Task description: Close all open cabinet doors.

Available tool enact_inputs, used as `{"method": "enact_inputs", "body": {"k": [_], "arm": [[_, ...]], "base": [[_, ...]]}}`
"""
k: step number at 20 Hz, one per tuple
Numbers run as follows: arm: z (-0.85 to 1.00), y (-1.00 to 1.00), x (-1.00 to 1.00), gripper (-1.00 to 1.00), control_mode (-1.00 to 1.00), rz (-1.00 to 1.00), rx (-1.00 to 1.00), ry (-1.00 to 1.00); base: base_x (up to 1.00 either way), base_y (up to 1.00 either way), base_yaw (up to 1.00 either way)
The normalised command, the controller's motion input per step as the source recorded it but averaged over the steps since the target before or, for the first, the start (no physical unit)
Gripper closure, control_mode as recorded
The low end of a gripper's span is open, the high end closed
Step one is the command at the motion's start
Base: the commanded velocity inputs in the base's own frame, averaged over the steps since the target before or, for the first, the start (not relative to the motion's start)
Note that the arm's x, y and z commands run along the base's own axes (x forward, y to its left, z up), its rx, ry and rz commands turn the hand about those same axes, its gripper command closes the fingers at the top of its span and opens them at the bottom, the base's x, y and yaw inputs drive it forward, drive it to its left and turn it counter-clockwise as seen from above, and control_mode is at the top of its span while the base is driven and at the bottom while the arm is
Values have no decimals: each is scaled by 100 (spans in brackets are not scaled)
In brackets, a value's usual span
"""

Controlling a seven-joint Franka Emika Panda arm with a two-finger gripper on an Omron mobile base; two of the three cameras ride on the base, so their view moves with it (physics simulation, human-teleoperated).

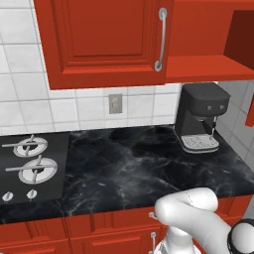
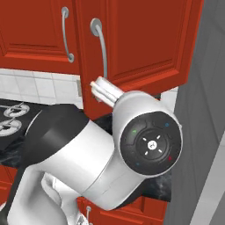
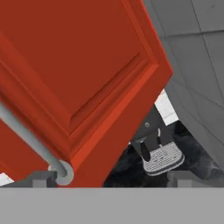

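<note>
Glossy red cabinet doors [image 1: 106, 42], black marbled counter [image 1: 139, 168], dark grey coffee machine [image 1: 201, 116]

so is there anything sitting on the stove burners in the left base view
No, both burners on the stovetop are bare, with no pot or pan on them.

Kitchen's got a black marble-look countertop [image 1: 134, 163] with white veining, running under a white square-tiled backsplash [image 1: 30, 94] that has a small grey wall switch plate [image 1: 115, 103] in the middle. On the left, a dark stovetop [image 1: 32, 166] is set into the counter, with silver burners and two small knobs at its near edge. Far right sits a dark grey espresso machine [image 1: 201, 116] with a silver drip tray. Glossy red lower drawer fronts [image 1: 106, 230] run below, and a plain grey wall [image 2: 202, 145] closes off the right side.
</note>
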Motion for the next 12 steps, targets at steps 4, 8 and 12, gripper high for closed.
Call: {"method": "enact_inputs", "body": {"k": [4, 8, 12], "arm": [[0, 0, 50, -100, -100, 0, 13, 0], [-2, 5, 57, -100, -100, -1, 12, 0], [-1, 2, 50, -100, -100, 0, 12, 0]], "base": [[0, 0, 0], [0, 0, 0], [0, 0, 0]]}}
